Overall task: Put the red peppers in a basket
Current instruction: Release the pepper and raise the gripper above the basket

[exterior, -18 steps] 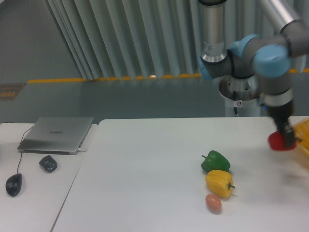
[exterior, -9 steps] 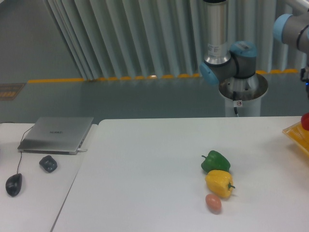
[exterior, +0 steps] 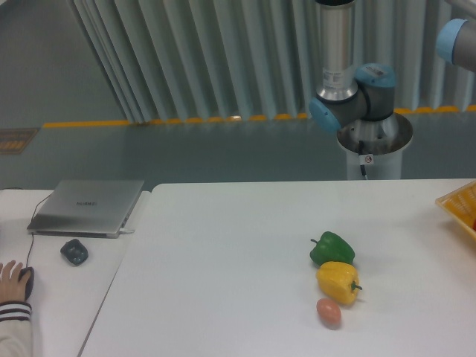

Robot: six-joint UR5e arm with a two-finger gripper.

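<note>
The one fixed camera looks across a white table (exterior: 245, 245). The arm (exterior: 349, 89) shows only as its upright column, a grey and blue elbow joint, and a second blue joint cut by the upper right corner. The gripper itself lies beyond the right edge of the frame, so nothing can be said of how its jaws stand, whether released or clenched. Places relative to the jaws cannot be given either, as they are out of sight.

At the far right edge, a corner of the yellow-orange basket (exterior: 460, 207) pokes into view, its slotted rim showing. A faint reddish trace sits at the frame edge inside it, too small to tell if it is the red pepper; otherwise that pepper is nowhere visible.

On the table, well to the left of the basket, lie a green pepper (exterior: 332, 248), a yellow pepper (exterior: 338, 282) touching it on the near side, and a small pinkish egg-shaped thing (exterior: 329, 312) just beside the yellow one.

On the adjoining desk at left sit a closed laptop (exterior: 88, 206) and a small dark object (exterior: 74, 251). A person's hand (exterior: 13, 281) rests at the lower left corner, covering a mouse.
</note>
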